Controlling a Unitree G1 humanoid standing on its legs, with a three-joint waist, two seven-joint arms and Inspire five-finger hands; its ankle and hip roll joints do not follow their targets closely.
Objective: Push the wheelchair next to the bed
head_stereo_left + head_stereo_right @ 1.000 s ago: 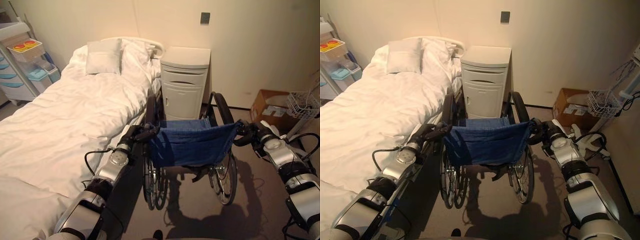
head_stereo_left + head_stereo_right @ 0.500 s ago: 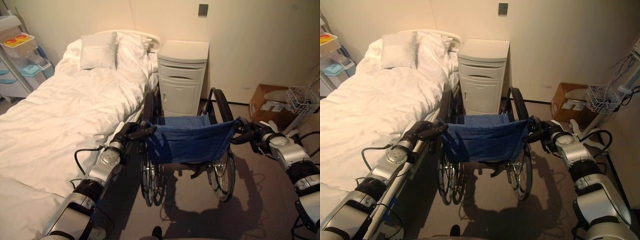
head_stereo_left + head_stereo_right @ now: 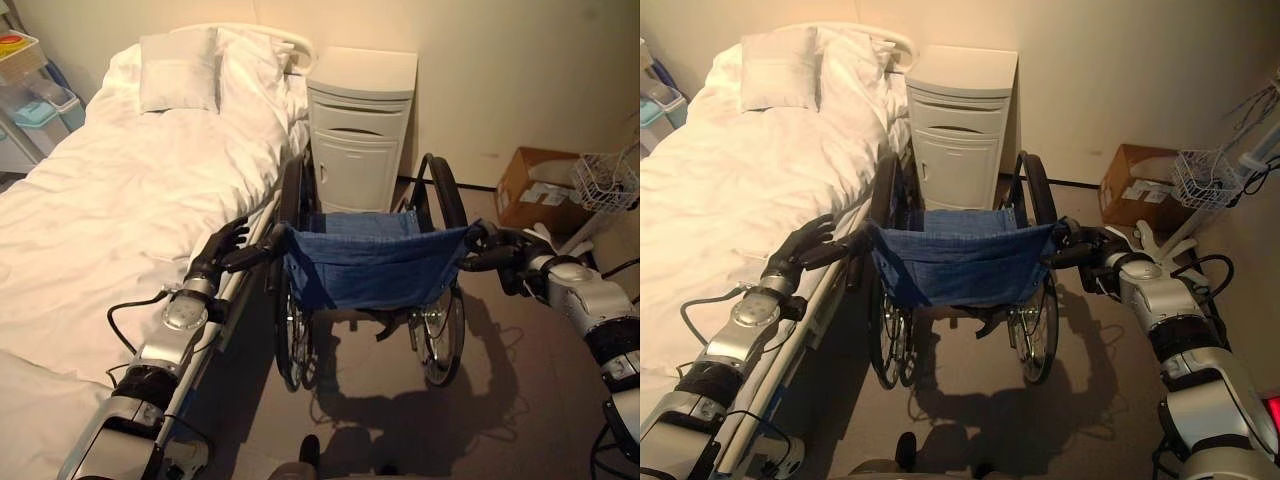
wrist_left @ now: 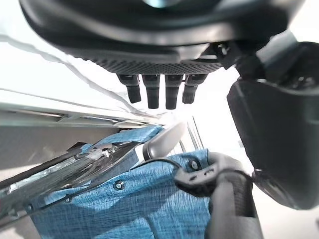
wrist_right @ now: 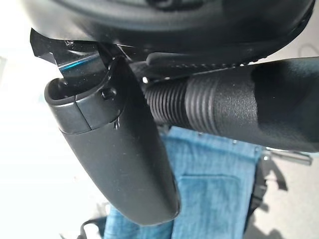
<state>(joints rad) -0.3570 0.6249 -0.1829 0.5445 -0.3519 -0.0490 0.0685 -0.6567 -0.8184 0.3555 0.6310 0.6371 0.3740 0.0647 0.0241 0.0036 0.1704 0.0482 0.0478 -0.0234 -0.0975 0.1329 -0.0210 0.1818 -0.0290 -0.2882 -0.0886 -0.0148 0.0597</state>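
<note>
The wheelchair, with its blue cloth backrest (image 3: 370,265), stands alongside the white bed (image 3: 110,200), its left wheel close to the bed frame. It faces the white bedside cabinet (image 3: 360,130). My left hand (image 3: 213,255) hovers just behind the left push handle (image 3: 252,258). Its fingers (image 4: 152,92) are straight and spread, off the grip (image 4: 229,199). My right hand (image 3: 520,262) is open at the right push handle (image 5: 239,114), with the thumb (image 5: 124,149) held off it.
A pillow (image 3: 180,80) lies at the head of the bed. A cardboard box (image 3: 540,195) and a wire basket (image 3: 605,185) stand at the right by the wall. A drawer cart (image 3: 25,95) is at the far left.
The wheelchair has rolled forward toward the cabinet, and the camera moved with it. My left hand has opened and come off the left push handle. The right hand has opened too.
</note>
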